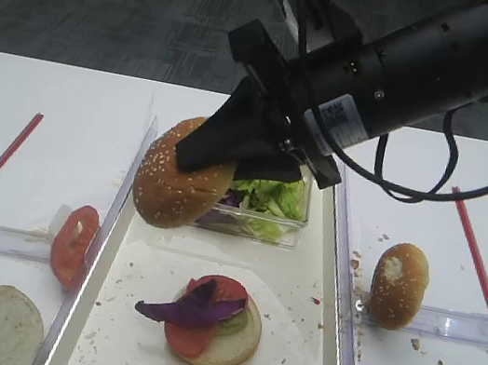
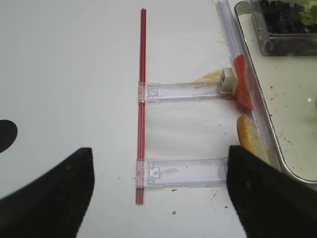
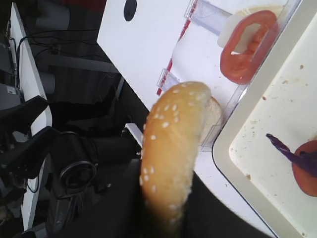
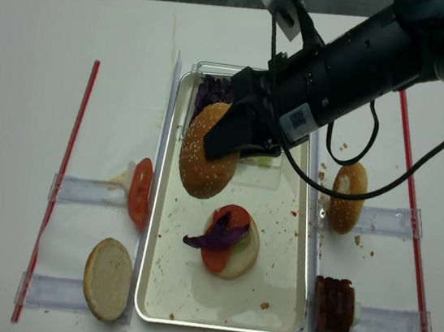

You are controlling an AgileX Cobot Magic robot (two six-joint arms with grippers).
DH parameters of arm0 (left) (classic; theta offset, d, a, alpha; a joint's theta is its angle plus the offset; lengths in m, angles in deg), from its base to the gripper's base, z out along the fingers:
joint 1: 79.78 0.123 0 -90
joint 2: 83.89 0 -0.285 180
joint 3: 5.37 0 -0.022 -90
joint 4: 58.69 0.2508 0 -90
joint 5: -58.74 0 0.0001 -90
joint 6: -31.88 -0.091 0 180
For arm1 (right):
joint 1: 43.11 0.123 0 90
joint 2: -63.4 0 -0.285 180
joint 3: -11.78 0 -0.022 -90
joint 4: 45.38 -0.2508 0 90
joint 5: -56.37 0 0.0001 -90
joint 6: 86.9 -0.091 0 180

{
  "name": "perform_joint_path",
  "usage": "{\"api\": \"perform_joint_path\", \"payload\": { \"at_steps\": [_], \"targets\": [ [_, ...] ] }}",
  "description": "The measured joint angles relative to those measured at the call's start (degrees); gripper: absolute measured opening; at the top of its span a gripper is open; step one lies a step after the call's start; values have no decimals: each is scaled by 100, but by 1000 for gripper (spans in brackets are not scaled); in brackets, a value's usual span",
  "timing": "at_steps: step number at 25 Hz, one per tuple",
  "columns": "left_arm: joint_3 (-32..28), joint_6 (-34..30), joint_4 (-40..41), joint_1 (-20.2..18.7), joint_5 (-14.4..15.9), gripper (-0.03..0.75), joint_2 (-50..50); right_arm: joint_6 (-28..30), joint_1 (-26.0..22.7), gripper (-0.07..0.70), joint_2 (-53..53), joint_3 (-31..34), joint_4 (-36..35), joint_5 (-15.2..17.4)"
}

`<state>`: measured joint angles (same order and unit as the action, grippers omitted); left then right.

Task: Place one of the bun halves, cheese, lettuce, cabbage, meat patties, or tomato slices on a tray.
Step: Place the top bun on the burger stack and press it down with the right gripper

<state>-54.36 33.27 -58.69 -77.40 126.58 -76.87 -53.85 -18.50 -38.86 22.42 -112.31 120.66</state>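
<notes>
I am holding the golden-brown domed bun top dotted with sesame seeds in my right pincer, jaws clamped on its edge so that it is hanging tilted, dome facing outward, above the left part of the long cream-white tray with the raised silvery rim. I judge this to be the carrying step: the bun is lifted and over the tray, not yet set down. Below and a little nearer the tray's middle, a pale bun base stacked with a red tomato slice and a dark purple cabbage shred is lying on the tray, and a small clear plastic box of green lettuce and purple leaves is sitting at the far end. Next I am expecting to bring the bun over that stack, level it dome up, lower it until it rests, then release. My left pincer is hanging over the white table with its dark fingers spread wide, gripping nothing.
</notes>
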Motion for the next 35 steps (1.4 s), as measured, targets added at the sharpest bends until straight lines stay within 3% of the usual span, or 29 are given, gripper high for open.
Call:
{"api": "perform_joint_path", "payload": {
  "at_steps": [4,10,22,35],
  "targets": [
    [0,0,0,0,0,545,0,248,0,207,-225,0,-383,252],
    [0,0,0,0,0,545,0,338,0,207,-357,90,-459,137],
    [0,0,0,0,0,545,-8,1458,-590,206,-379,1445,-734,79],
    [0,0,0,0,0,545,-8,1951,-618,206,-1296,1457,-1095,84]
  ]
}}
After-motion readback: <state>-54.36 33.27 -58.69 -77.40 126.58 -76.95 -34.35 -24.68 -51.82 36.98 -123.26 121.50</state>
